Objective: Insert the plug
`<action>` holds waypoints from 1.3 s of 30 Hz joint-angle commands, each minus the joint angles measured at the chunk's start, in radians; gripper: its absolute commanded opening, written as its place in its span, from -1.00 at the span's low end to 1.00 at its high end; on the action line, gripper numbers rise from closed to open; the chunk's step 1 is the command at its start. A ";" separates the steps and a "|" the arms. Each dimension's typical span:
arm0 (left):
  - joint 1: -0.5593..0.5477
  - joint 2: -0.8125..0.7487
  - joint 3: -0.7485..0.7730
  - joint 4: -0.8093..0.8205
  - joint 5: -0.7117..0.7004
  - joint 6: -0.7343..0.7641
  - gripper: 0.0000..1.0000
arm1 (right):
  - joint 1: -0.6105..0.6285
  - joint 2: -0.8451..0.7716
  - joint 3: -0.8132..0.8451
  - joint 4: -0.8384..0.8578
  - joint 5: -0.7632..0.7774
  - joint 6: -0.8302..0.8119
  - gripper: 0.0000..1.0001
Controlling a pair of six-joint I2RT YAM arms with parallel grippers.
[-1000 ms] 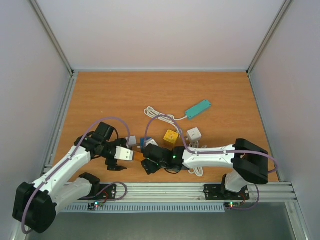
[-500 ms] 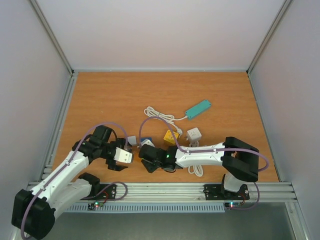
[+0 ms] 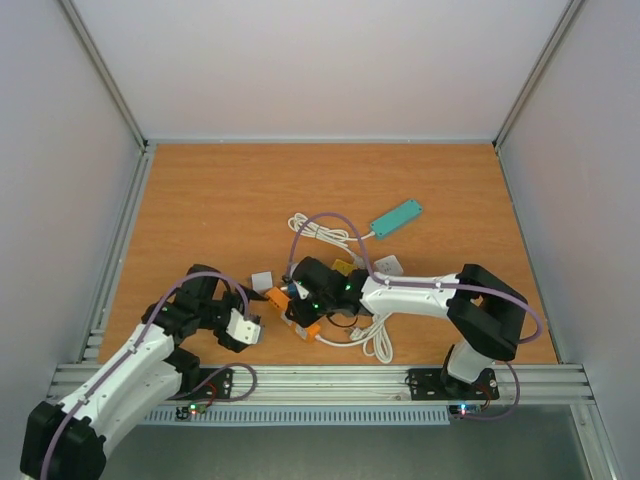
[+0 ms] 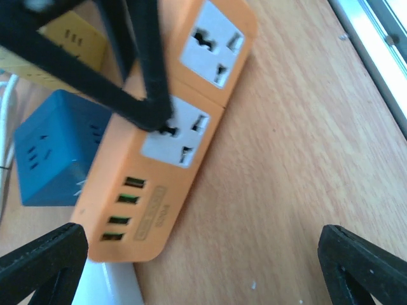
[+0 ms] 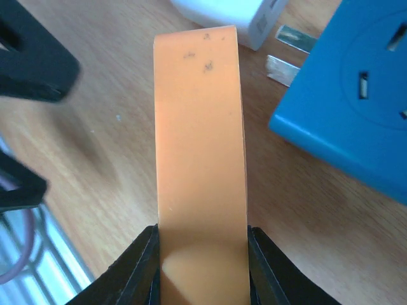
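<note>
My right gripper (image 5: 200, 270) is shut on the middle of an orange power strip (image 5: 198, 127), one finger on each long side. In the top view the strip (image 3: 283, 304) lies slanted on the table under that gripper (image 3: 303, 308). The left wrist view shows its two white outlets and several USB ports (image 4: 181, 121). A white cube lies just past the strip's far end, also visible from above (image 3: 262, 281). My left gripper (image 3: 244, 328) stands open and empty, a little left of the strip (image 4: 200, 270).
A blue cube socket (image 5: 356, 95) sits right beside the strip (image 3: 293, 288). A yellow cube (image 3: 345, 266), a white cube adapter (image 3: 388, 265) and a teal power strip (image 3: 396, 217) lie farther back. White cable (image 3: 368, 338) coils near the front rail.
My right gripper has closed on the orange strip after moving left and away from the rail. My left arm has turned somewhat but barely moved, still open.
</note>
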 commanded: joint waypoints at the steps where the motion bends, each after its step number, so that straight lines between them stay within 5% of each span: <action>1: -0.012 -0.012 -0.071 0.121 0.011 0.120 0.98 | -0.045 0.004 0.011 0.062 -0.250 -0.052 -0.97; 12: -0.049 -0.008 -0.182 0.379 -0.086 0.169 0.85 | -0.156 0.138 0.040 0.072 -0.623 -0.134 -0.97; 21: -0.072 0.012 -0.214 0.474 -0.104 0.162 0.80 | -0.178 0.211 0.101 0.026 -0.700 -0.166 -0.97; 25: -0.086 0.023 -0.199 0.404 -0.109 0.167 0.50 | -0.191 0.212 0.109 0.034 -0.717 -0.154 -0.97; 29: -0.106 0.033 -0.188 0.357 -0.105 0.147 0.18 | -0.192 0.208 0.120 0.035 -0.731 -0.154 -0.68; 33: -0.124 0.059 -0.149 0.311 -0.101 0.089 -0.18 | -0.192 0.187 0.117 0.054 -0.701 -0.137 -0.08; 35: -0.126 0.093 -0.107 0.254 -0.101 0.047 -0.36 | -0.195 0.156 0.104 0.078 -0.645 -0.109 0.26; 39: -0.127 0.183 0.012 0.132 -0.135 -0.083 -0.75 | -0.249 0.042 0.051 0.139 -0.448 0.010 0.61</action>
